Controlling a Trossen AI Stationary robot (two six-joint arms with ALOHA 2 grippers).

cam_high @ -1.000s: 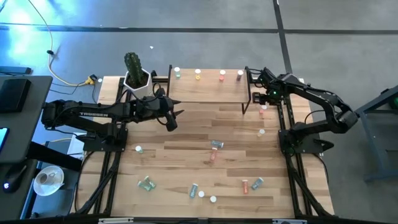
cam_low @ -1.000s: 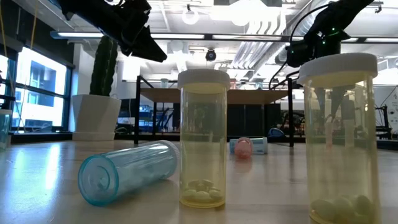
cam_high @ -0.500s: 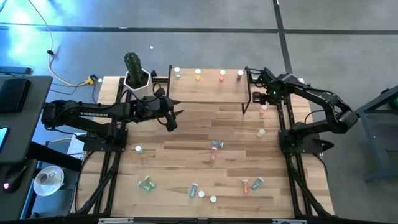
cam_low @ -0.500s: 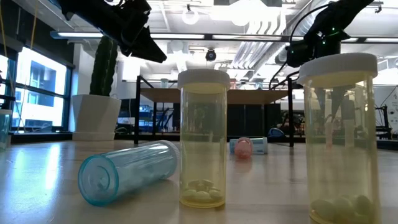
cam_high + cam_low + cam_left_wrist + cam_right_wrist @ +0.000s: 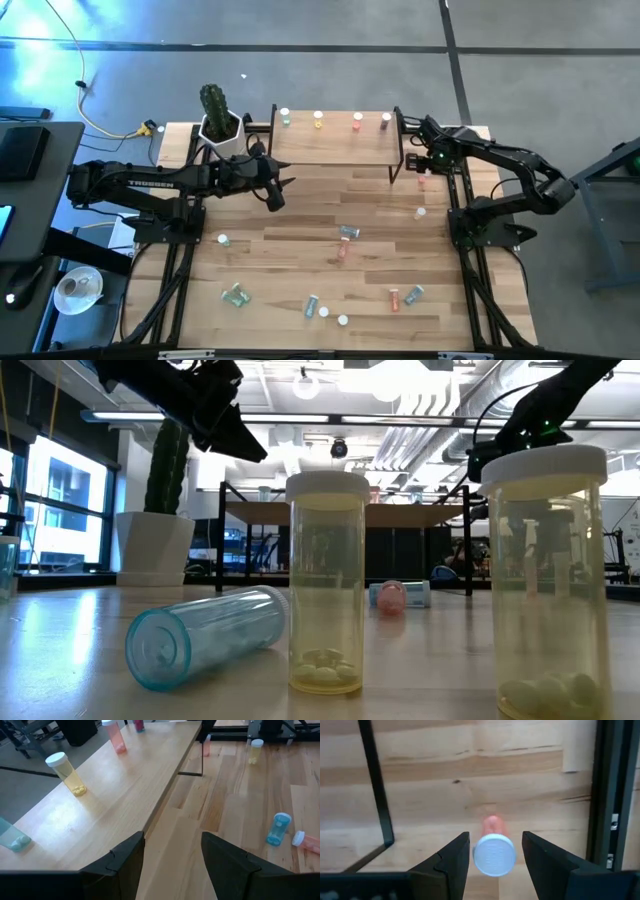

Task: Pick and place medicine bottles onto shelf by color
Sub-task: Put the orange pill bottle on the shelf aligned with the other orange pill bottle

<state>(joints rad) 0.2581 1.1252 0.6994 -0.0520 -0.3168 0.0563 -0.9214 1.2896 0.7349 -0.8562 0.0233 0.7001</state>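
Note:
The light-wood shelf (image 5: 335, 143) stands at the table's far edge. On its top stand a teal (image 5: 10, 839), a yellow (image 5: 66, 772), a pink (image 5: 115, 735) and a darker bottle (image 5: 385, 120). A pink bottle with a white cap (image 5: 493, 852) stands upright on the table by the shelf's right legs. My right gripper (image 5: 495, 855) points down over it, open, one finger on each side of the cap without touching it. My left gripper (image 5: 278, 188) hangs open above the table in front of the shelf's left end, holding nothing.
A white pot with a cactus (image 5: 218, 125) stands left of the shelf. Several loose bottles are scattered over the table's middle and near part, among them a yellow one (image 5: 420, 212) near my right arm and a blue one lying down (image 5: 277, 827).
My right gripper has come down over the pink bottle beside the shelf's right legs, still pointing down and still open. My left arm has kept still.

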